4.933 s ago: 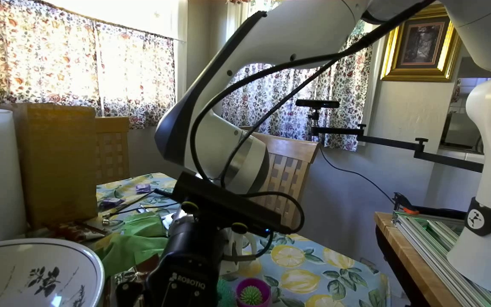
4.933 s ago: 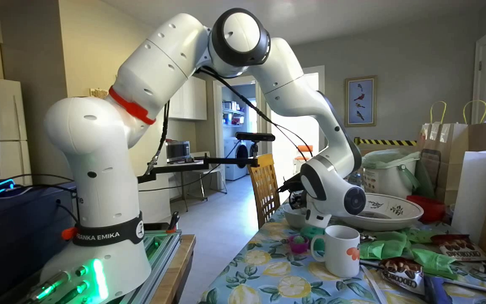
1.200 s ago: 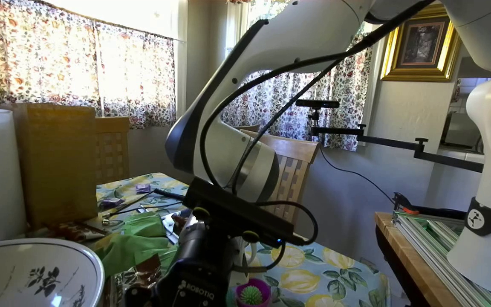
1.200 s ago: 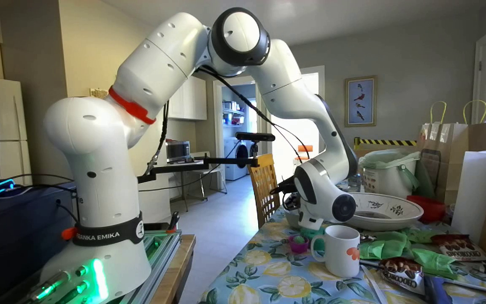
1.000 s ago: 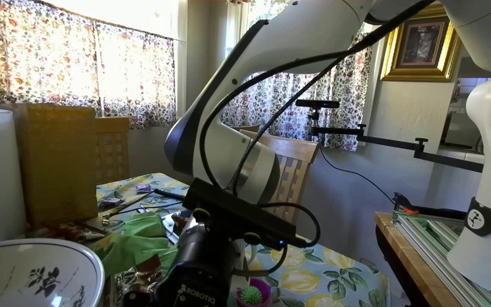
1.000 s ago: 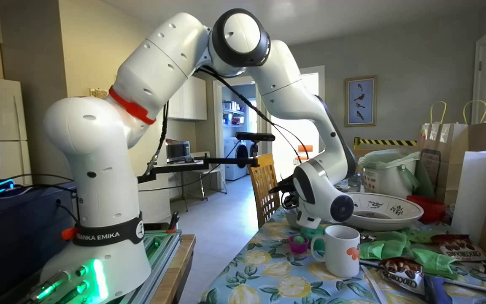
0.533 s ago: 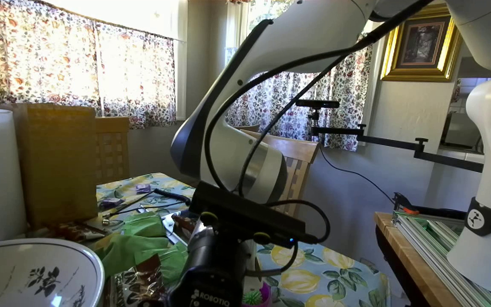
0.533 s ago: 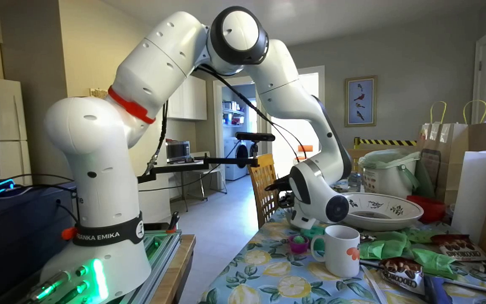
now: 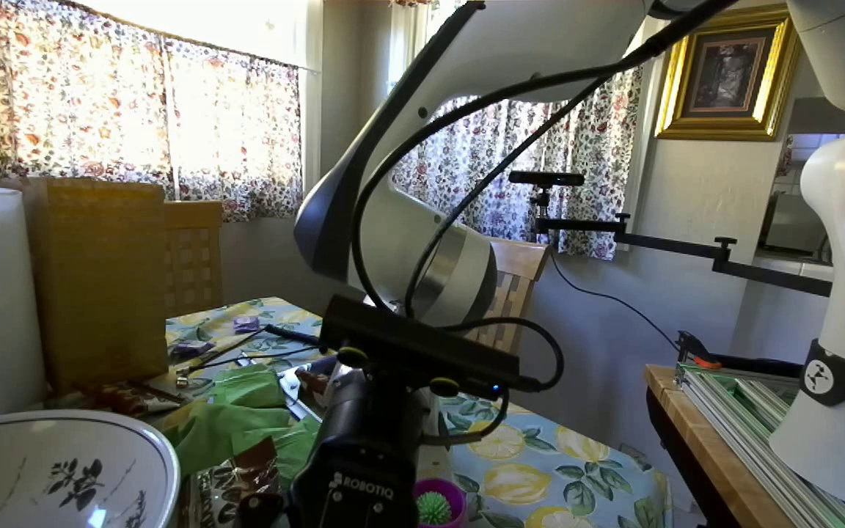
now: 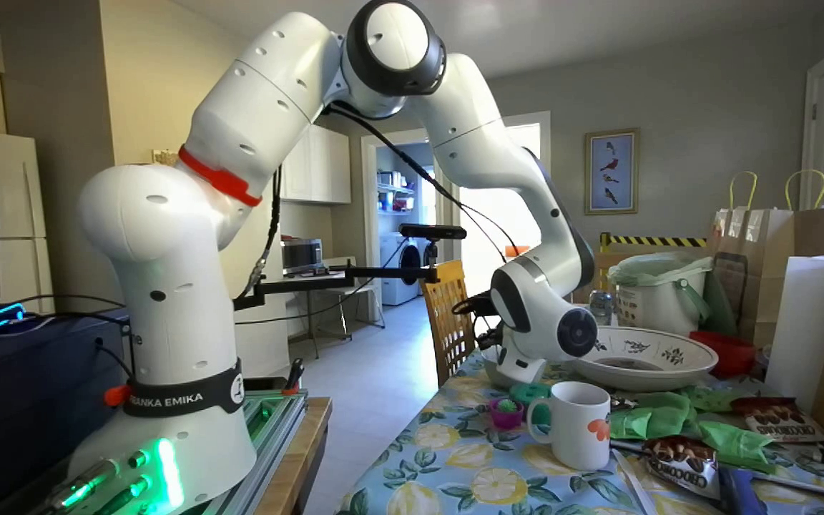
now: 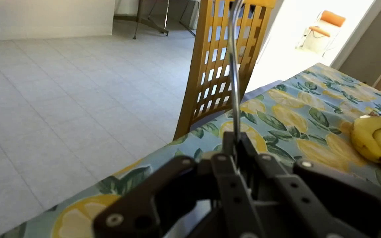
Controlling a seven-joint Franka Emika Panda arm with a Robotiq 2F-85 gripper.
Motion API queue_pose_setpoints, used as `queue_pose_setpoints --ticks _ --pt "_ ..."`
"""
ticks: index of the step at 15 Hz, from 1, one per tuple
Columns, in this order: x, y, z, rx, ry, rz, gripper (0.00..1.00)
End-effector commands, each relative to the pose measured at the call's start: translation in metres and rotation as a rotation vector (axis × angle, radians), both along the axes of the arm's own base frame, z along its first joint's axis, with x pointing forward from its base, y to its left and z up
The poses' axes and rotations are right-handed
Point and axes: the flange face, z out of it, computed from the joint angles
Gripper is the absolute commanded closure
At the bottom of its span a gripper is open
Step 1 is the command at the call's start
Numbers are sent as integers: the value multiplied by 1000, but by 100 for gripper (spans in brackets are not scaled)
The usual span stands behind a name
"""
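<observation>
In the wrist view my gripper (image 11: 237,140) is shut on the lower end of a thin, shiny metal piece (image 11: 234,76), which looks like a utensil handle. It runs up out of that view, so its far end is hidden. Below lies the lemon-print tablecloth (image 11: 286,115), with two bananas (image 11: 369,138) off to the right. An exterior view shows the black gripper body (image 9: 356,469) pointing nearly level beside a magenta cup (image 9: 459,499) with a spiky green plant; the fingertips are cut off there. A pale bowl (image 10: 492,372) is partly hidden behind the wrist.
A white mug (image 10: 578,429) stands near the wrist, beside a teal item (image 10: 530,392). A large patterned bowl (image 10: 641,357), green wrappers (image 10: 659,418) and brown snack bags (image 10: 684,465) lie further right. A wooden chair (image 11: 223,59) borders the table edge.
Over the last seconds the arm has shifted right in one camera's picture and left in the opposite one. During the last half second it has risen a little. The jaws stay shut.
</observation>
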Motion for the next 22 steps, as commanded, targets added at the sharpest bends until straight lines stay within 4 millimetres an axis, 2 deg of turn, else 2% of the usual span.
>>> queue_pose_setpoints --ticks 1,5,8,14,18,22 --pt "9 -6 1 -101 -47 7 98" --pt "15 -2 0 -92 -94 9 98" --pt "11 1 4 -60 -95 15 98" --pt "-4 11 34 -2 -113 47 98" --pt "-12 9 59 31 -136 59 98" --pt "-15 8 67 55 -130 73 98"
